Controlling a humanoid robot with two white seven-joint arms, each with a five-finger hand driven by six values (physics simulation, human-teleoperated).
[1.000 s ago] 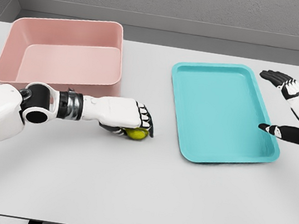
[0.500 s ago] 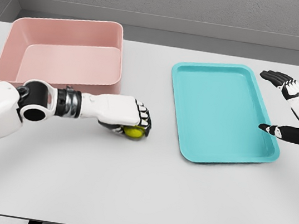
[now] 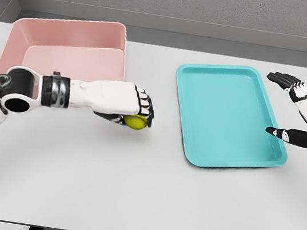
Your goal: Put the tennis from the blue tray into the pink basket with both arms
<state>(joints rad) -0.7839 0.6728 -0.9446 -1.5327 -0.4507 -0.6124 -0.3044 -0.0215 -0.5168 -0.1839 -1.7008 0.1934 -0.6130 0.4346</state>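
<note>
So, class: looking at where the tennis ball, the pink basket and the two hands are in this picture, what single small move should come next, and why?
Probably carry the ball up and leftward over the basket's near wall. The left hand is shut on the tennis ball just off the pink basket, beside its near right corner, not yet above its opening. The blue tray holds nothing, and the right hand waits open at the tray's right edge.

A yellow-green tennis ball [image 3: 135, 122] sits gripped just right of the pink basket [image 3: 64, 55] at far left; the blue tray [image 3: 228, 117] lies right.
</note>
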